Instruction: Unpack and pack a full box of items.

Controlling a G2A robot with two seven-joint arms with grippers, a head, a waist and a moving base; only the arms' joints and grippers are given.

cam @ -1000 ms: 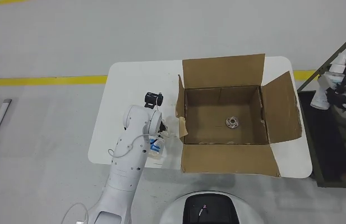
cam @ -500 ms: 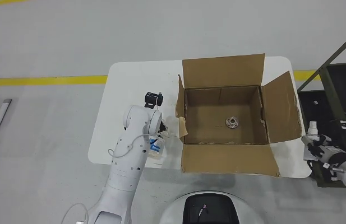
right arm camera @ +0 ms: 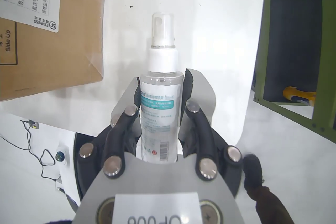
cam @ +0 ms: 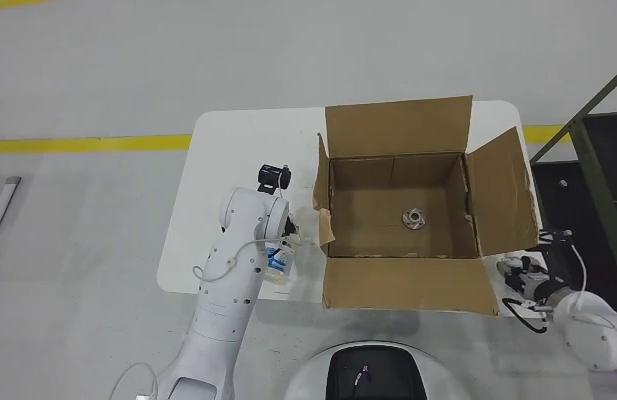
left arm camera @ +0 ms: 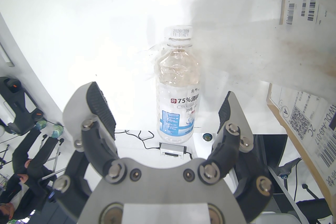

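Top view: one open cardboard box (cam: pixel 398 125) on the white desk (cam: pixel 238 160), one metal ring (cam: pixel 413 216) inside. Left tool (left arm camera: pixel 161 97) spread apart around one clear bottle (left arm camera: pixel 178 104) beside the box; right tool (right arm camera: pixel 161 83) clamped on one spray bottle (right arm camera: pixel 161 59) near the desk's edge.

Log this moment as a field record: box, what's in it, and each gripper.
container: cardboard box open on the table, flaps spread
contents: one small metal part on the box floor
left arm: left gripper open, fingers either side of the clear bottle, not touching
right arm: right gripper shut on the spray bottle, beside the box
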